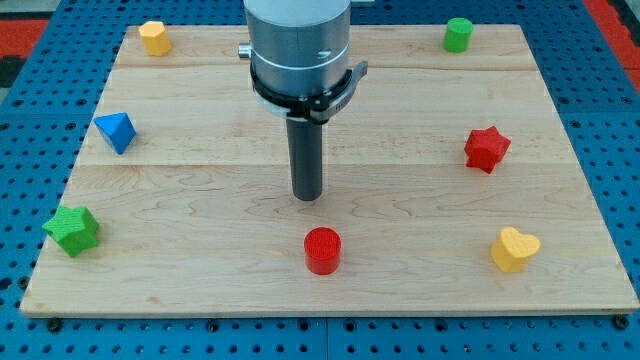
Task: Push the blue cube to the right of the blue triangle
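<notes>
The blue triangle (116, 131) lies near the left edge of the wooden board (200, 200). No blue cube shows in the camera view; the arm's grey body (298, 50) covers part of the board's top middle. My tip (307, 196) is near the board's centre, far to the right of the blue triangle. It is just behind the red cylinder (322, 250) and touches no block.
A yellow block (153, 37) sits at the top left and a green cylinder (458, 34) at the top right. A red star (486, 148) is at the right, a yellow heart (514, 248) at the bottom right, and a green star (72, 229) at the bottom left.
</notes>
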